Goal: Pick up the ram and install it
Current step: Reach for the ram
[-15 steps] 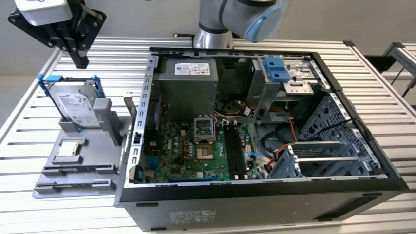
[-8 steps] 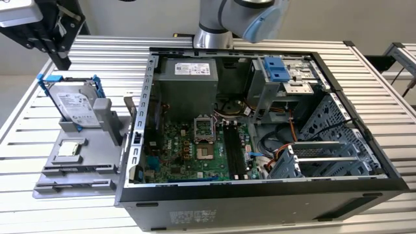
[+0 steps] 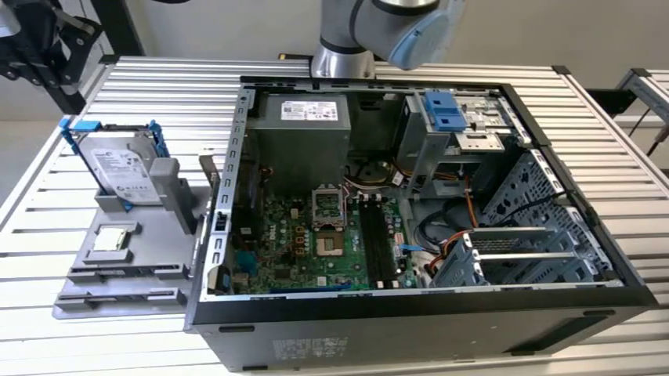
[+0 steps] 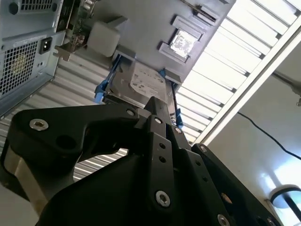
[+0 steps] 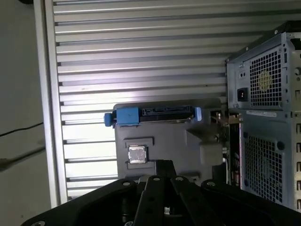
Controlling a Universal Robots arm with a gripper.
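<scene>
- Exterior view's left: a grey fixture (image 3: 78,294) lies on the slatted table (image 3: 157,86), just beside the open computer case (image 3: 439,329).
- On the fixture, 1 silver hard drive (image 3: 121,176) in blue brackets stands tilted at the far end. 1 small square chip (image 3: 113,237) sits in a recess nearer the middle.
- In the first wrist view the gripper (image 5: 163,164) hangs above this fixture and clear of it, its tip lined up just short of the chip (image 5: 137,154). In the second wrist view the gripper (image 4: 154,102) points toward the hard drive (image 4: 146,82).
- Its fingers are drawn together, and nothing can be seen between them.
- Position of the ram: cannot tell. The fixture's near end is hidden behind the gripper body in the first wrist view.
- Centre: the motherboard (image 3: 282,235) lies flat in the case. The long black slots (image 3: 378,239) run beside the processor socket. Whether a stick is seated there, I cannot tell.
- Exterior view's right: a metal drive cage (image 3: 512,251), with coloured cables (image 3: 460,235) close by.
- Step in hand (judgement): the approach before the pick. Nothing is grasped and no install is under way.
- What the pick calls for (judgement): first find the ram. Then open the jaws enough to take its 2 flat faces, grip it mid-length and level, and stay clear of the hard drive.
</scene>
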